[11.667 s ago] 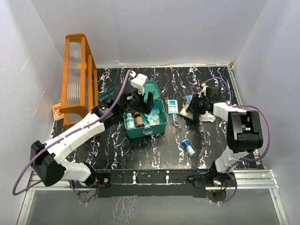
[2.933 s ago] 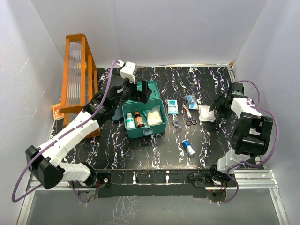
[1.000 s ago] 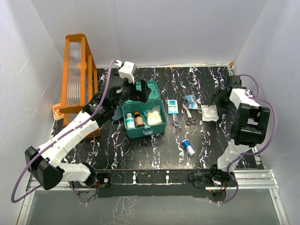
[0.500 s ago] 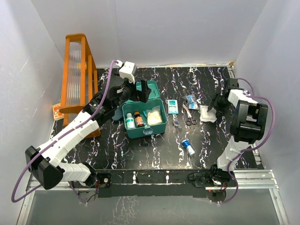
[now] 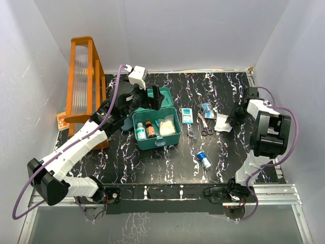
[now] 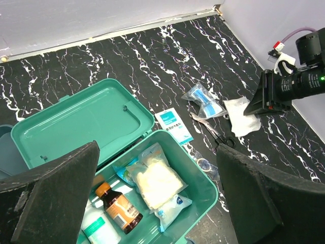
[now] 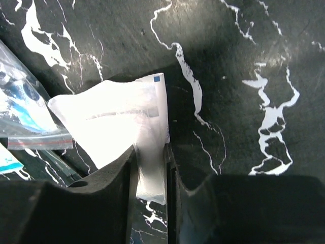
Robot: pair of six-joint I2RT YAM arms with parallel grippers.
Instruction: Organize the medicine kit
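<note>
"On the black marbled table (image 5: 152, 162), where does the medicine kit (image 5: 150, 143) sit?"

"Left of the middle, just right of the orange rack (image 5: 84, 81), with its lid thrown back and the box open upward. Inside stand a brown bottle (image 6: 120, 213) with an orange cap and a white bottle (image 6: 98, 233) with a teal label. Some pale sachets (image 6: 155, 180) lie beside them."

"And the left gripper (image 5: 153, 100)?"

"It hangs over the open lid, fingers spread wide, nothing between them."

"The other arm?"

"The right gripper (image 7: 151, 150) is down at the table on the far right side, well apart from the kit. Its fingers stand narrow, pinching one edge of a white packet (image 7: 111, 114) — the rest of the packet lies flat on the table."

"What lies between the kit and that packet?"

"Loose things: a teal-and-white sachet (image 5: 187, 115) just beside the kit, a clear bag (image 5: 206, 108) with something blue in it, and scissors (image 5: 205, 129). Nearer the arms' bases there is a small blue-labelled vial (image 5: 204, 160) — it lies on its side."
</note>
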